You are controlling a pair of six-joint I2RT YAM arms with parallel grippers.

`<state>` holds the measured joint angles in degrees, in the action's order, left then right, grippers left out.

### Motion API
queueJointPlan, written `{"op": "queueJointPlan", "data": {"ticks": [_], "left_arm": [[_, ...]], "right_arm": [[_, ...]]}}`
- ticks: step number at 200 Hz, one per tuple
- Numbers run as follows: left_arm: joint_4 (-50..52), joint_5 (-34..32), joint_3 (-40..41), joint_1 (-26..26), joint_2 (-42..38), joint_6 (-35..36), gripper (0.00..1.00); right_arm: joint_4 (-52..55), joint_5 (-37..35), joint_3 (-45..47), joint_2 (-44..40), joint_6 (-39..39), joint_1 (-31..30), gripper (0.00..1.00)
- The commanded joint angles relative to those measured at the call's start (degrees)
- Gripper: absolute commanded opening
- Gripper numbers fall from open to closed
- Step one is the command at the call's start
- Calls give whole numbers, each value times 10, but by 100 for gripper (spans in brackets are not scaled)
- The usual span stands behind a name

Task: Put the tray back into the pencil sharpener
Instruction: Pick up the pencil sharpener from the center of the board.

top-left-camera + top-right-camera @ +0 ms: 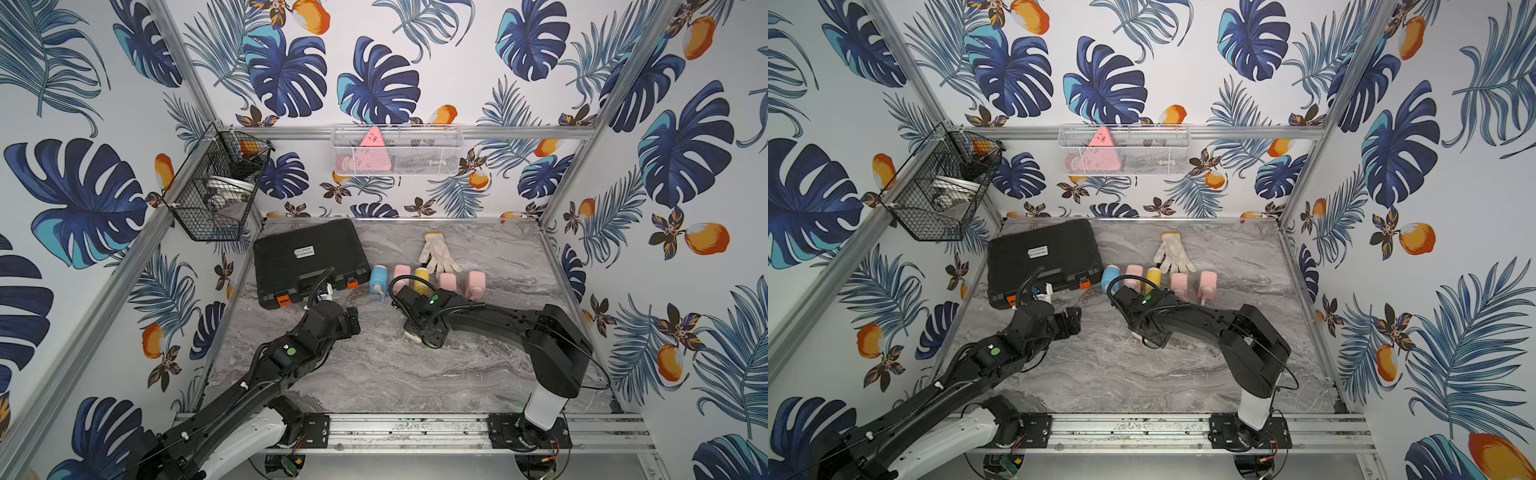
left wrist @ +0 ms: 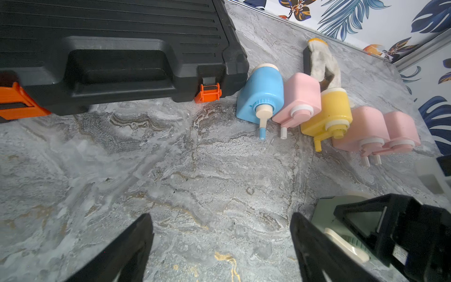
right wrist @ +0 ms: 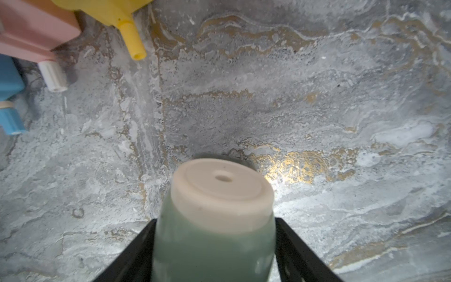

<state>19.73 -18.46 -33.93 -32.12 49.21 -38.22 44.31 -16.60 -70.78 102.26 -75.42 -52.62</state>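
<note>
Green sharpener (image 3: 214,234) down on the table (image 3: 317,97); no separate tray in sight.
The right gripper (image 3: 216,221) is closing on both its sides, likely to steady it; the left gripper (image 2: 220,216) hovers nearby, jaws wide and empty, probably free for the tray.
</note>
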Motion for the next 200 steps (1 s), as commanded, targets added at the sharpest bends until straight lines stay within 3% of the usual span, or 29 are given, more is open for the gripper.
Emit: {"op": "queueJointPlan", "data": {"ticks": [1,120,164,200], "left_arm": [[9,-16,-2,2,4,-18,92],[12,-28,-19,2,20,-19,89],[6,-26,-24,2,27,-18,89],[-6,-20,-24,2,29,-16,88]], "right_arm": [[-10,4,6,3,-8,3,71],[-32,0,37,-30,12,11,47],[3,-20,54,-96,39,12,42],[45,-43,125,-184,105,24,42]]}}
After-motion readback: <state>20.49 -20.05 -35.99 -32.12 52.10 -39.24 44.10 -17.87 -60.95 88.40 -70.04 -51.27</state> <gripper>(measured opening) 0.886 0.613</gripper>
